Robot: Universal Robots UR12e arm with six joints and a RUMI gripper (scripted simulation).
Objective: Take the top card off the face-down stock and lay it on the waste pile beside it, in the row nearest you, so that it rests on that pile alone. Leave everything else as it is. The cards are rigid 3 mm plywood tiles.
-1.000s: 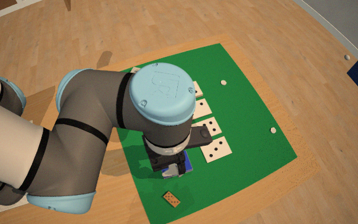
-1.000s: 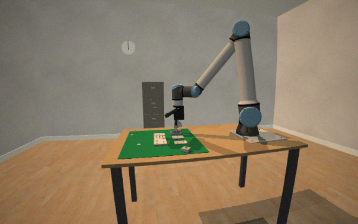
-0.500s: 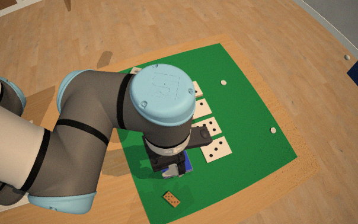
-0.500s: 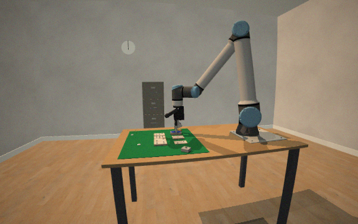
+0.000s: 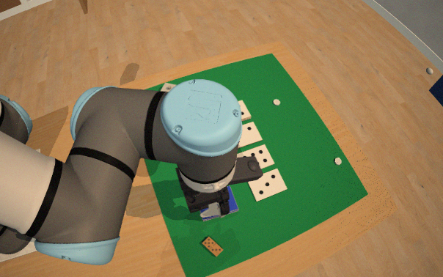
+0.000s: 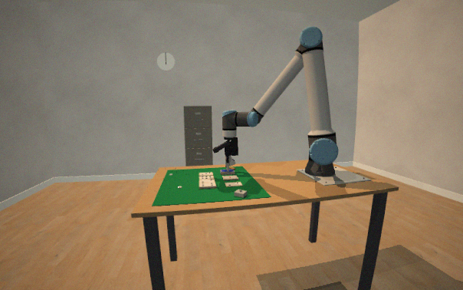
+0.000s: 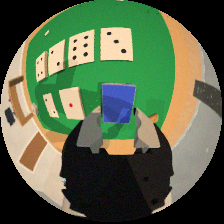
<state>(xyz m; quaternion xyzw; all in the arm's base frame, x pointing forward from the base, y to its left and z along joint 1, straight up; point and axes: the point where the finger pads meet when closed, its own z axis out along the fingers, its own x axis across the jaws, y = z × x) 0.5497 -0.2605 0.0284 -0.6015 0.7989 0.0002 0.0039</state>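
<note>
The gripper (image 7: 118, 131) hangs over the blue stock (image 7: 118, 102) on the green mat (image 5: 312, 146), jaws apart, gripping nothing.

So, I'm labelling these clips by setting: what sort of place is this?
Probably a plain office-like room used as a robot test space: bare grey walls with a wall clock, a grey filing cabinet, and an arm bolted to a wooden table with a green card mat.
</note>
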